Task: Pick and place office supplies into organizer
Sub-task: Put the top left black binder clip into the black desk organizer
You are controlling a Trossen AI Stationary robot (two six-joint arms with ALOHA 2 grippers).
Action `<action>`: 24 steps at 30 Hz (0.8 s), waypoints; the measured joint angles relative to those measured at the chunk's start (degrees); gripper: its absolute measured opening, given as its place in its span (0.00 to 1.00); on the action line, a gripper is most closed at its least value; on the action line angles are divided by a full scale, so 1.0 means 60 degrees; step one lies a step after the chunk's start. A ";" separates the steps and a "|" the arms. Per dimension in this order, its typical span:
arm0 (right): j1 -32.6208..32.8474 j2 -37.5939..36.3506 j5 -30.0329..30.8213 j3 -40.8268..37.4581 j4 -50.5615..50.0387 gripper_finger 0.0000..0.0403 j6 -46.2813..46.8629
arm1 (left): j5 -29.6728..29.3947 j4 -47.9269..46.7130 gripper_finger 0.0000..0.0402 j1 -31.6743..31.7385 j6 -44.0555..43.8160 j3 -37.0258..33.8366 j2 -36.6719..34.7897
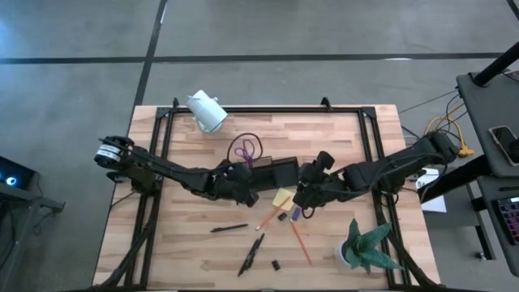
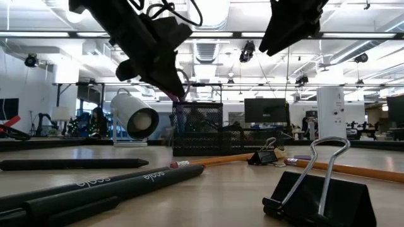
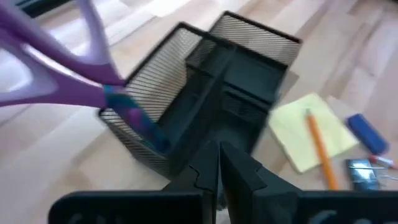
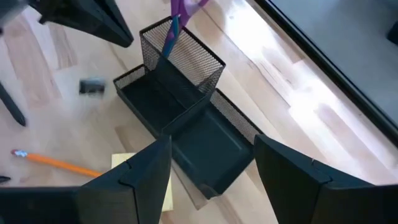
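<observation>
The black mesh organizer [image 1: 282,172] [image 3: 205,99] [image 4: 180,106] stands mid-table. Purple-handled scissors [image 1: 246,150] [image 3: 62,81] [image 4: 177,15] stick blade-down into its tall compartment, with the handles leaning out toward the far left. My left gripper [image 1: 242,185] [image 3: 217,163] hovers just left of the organizer, shut and holding nothing. My right gripper [image 1: 302,195] [image 4: 211,168] hovers at the organizer's right end, open, with its fingers wide apart above the low tray. In the low view both grippers hang above the table.
A yellow sticky pad [image 1: 282,197] [image 3: 308,134] lies near the organizer, with an orange pencil [image 3: 320,149] across it and a small blue piece [image 3: 367,134] beside it. Nearer lie three black pens [image 1: 229,228] [image 1: 251,253], another pencil [image 1: 302,242] and a binder clip [image 1: 276,264] [image 2: 315,195]. A plant [image 1: 366,247] stands near right, a white lamp [image 1: 207,112] far left.
</observation>
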 joint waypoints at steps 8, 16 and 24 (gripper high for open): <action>0.0000 0.0062 -0.0136 -0.0018 -0.0060 0.55 0.0091 | 0.0506 0.0028 0.00 0.0312 0.0034 -0.0213 -0.0084; 0.0018 0.0065 -0.0575 -0.0038 -0.0540 0.55 0.0389 | 0.4848 0.0004 0.03 -0.0257 -0.0343 -0.0704 0.0018; 0.0018 0.0113 -0.0588 -0.0058 -0.0526 0.55 0.0419 | 0.5227 0.0047 0.35 0.0409 -0.1225 -0.0630 -0.0355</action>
